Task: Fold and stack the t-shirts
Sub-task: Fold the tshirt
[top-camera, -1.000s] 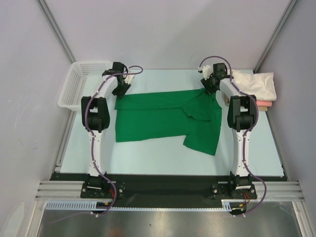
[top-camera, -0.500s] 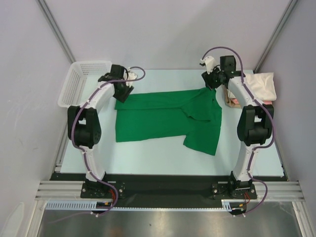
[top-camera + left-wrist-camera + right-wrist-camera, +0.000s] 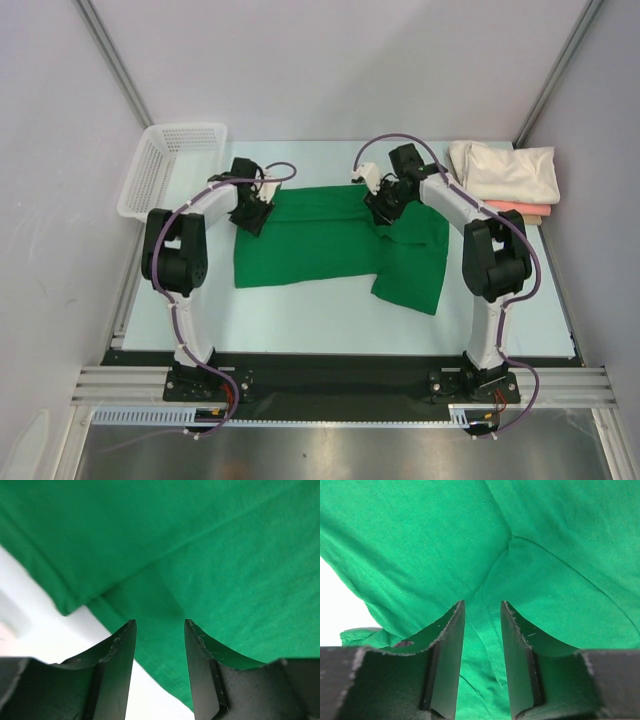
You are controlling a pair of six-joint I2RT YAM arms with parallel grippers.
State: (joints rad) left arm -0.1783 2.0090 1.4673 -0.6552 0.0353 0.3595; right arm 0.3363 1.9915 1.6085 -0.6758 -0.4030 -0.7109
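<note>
the green t-shirt (image 3: 310, 255) lies flat on the worktop (image 3: 300, 325), long axis 9 to 3 o'clock, hem at 9, one sleeve toward 6. inside its 12 o'clock edge the left fingers (image 3: 120, 655) and right fingers (image 3: 447, 650), half closed, each stand empty over the cloth, likely to fold it nearward. the cream t-shirt (image 3: 505, 172) waits at 2 o'clock.

The right gripper (image 3: 384, 208) has swung left, empty, the green t-shirt lying still beneath it (the cream t-shirt (image 3: 505, 172), well to its right, now shows fully). The left gripper (image 3: 252, 217) has edged toward its base.
</note>
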